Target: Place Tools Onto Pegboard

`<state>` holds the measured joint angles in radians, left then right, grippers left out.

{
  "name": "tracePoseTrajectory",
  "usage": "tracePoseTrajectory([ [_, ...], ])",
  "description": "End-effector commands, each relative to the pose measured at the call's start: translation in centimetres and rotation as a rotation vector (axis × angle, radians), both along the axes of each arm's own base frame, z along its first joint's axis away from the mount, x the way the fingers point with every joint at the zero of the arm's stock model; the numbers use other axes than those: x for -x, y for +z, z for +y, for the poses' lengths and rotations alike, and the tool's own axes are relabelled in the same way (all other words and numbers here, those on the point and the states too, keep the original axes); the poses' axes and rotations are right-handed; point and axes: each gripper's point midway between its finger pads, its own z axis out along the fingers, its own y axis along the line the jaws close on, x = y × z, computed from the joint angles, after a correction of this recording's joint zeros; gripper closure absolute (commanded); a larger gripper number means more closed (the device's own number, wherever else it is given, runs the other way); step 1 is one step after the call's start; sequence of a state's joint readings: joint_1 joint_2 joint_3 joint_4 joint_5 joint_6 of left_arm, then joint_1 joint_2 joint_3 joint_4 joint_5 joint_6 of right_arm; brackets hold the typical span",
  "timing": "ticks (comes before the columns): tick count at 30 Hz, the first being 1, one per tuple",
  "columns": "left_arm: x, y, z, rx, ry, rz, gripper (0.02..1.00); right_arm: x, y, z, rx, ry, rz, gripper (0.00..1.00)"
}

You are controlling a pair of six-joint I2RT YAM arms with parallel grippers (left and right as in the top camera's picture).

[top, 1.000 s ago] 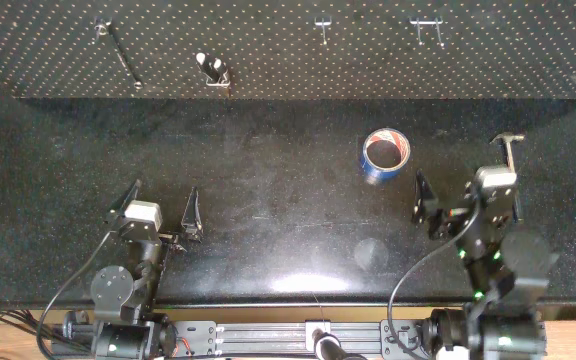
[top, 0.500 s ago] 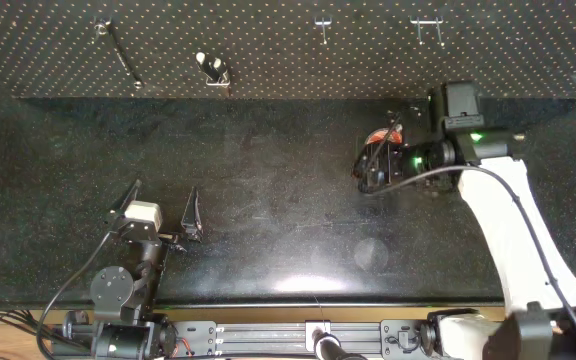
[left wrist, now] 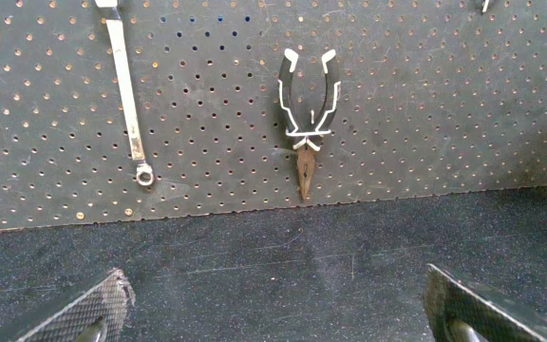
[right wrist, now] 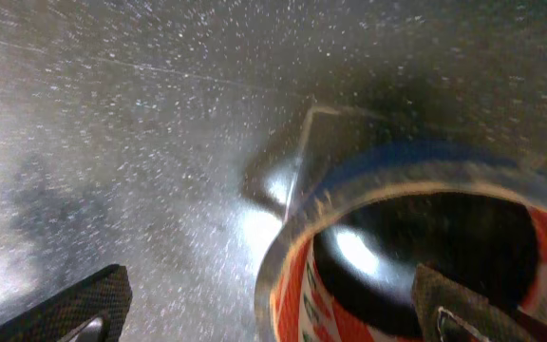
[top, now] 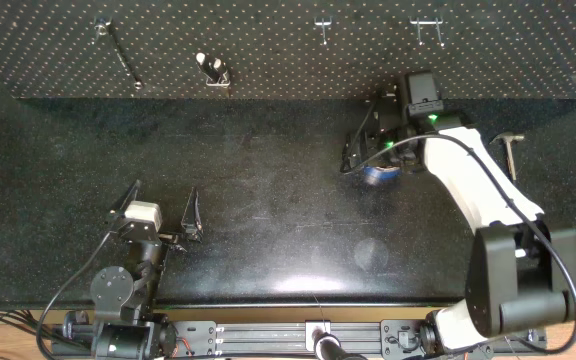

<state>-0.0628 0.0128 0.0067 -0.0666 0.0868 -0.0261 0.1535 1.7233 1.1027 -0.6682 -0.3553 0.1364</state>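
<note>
Right end effector (top: pixel 366 148) spread open over the tape roll (top: pixel 380 174), tabletop (top: pixel 268 200) 2 o'clock. Left end effector (top: pixel 163 215) released, 8 o'clock. Pliers (left wrist: pixel 307 123) and wrench (left wrist: pixel 126 95) hang on pegboard (top: pixel 268 40).

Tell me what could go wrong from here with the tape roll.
1. In the right wrist view the tape roll sits off-centre, toward one finger of the open right gripper, so closing may nudge it rather than grip its wall.
2. The hammer lies close beside the right arm; a swing could knock it.
</note>
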Motion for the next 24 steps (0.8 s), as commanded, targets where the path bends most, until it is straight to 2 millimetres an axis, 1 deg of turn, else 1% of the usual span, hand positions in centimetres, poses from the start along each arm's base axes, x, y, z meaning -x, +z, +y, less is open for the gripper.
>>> tracePoseTrajectory([
  [1,0.1,0.0,-0.1,-0.012,-0.005,-0.004,0.025,-0.6,-0.7,-0.7,0.082,0.007,-0.016,0.029],
  [2,0.1,0.0,-0.1,-0.013,-0.006,-0.004,0.025,-0.7,-0.8,-0.9,0.097,0.002,-0.018,0.029],
  [6,0.1,0.0,-0.1,-0.012,-0.005,-0.004,0.025,-0.4,-1.3,-0.7,0.099,0.009,-0.001,0.042],
  [7,0.1,0.0,-0.1,-0.012,-0.005,-0.004,0.025,-0.4,-1.3,-0.7,0.099,0.01,-0.001,0.104],
  [9,0.1,0.0,-0.1,-0.012,-0.005,-0.004,0.025,-0.4,-1.3,-0.7,0.099,0.01,0.0,0.334],
  [10,0.1,0.0,-0.1,-0.013,-0.006,-0.004,0.025,-0.4,-1.3,-0.7,0.1,0.01,0.001,0.494],
  [12,0.1,0.0,-0.1,-0.013,-0.006,-0.004,0.025,-0.4,-1.6,-0.7,0.101,0.01,0.008,0.527],
  [13,0.1,0.0,-0.1,-0.013,-0.006,-0.004,0.025,-0.3,-2.0,-0.7,0.103,0.011,0.02,0.623],
  [16,0.1,0.0,-0.1,-0.012,-0.005,-0.004,0.025,-0.2,-2.3,-0.6,0.105,0.016,0.029,0.634],
  [17,0.1,0.0,-0.1,-0.013,-0.006,-0.004,0.025,-0.1,-2.3,-0.6,0.105,0.016,0.03,0.66],
  [18,0.1,0.0,-0.1,-0.013,-0.006,-0.004,0.025,-0.1,-2.3,-0.7,0.109,0.016,0.033,0.722],
  [19,0.1,0.0,-0.1,-0.012,-0.005,-0.004,0.025,-0.1,-2.3,-0.7,0.109,0.016,0.033,0.858],
  [20,0.1,0.0,-0.1,-0.013,-0.006,-0.004,0.025,-0.1,-2.3,-0.7,0.108,0.015,0.032,0.923],
  [22,0.1,0.0,-0.1,-0.012,-0.005,-0.004,0.023,-0.1,-2.3,-0.6,0.108,0.015,0.03,0.925],
  [23,0.1,0.0,-0.1,-0.013,-0.006,-0.004,0.025,-0.3,-1.8,-0.4,0.105,0.018,0.011,0.923],
  [24,0.1,0.0,-0.1,-0.013,-0.006,-0.004,0.025,-0.8,-0.7,-0.1,0.097,0.023,-0.031,0.925],
])
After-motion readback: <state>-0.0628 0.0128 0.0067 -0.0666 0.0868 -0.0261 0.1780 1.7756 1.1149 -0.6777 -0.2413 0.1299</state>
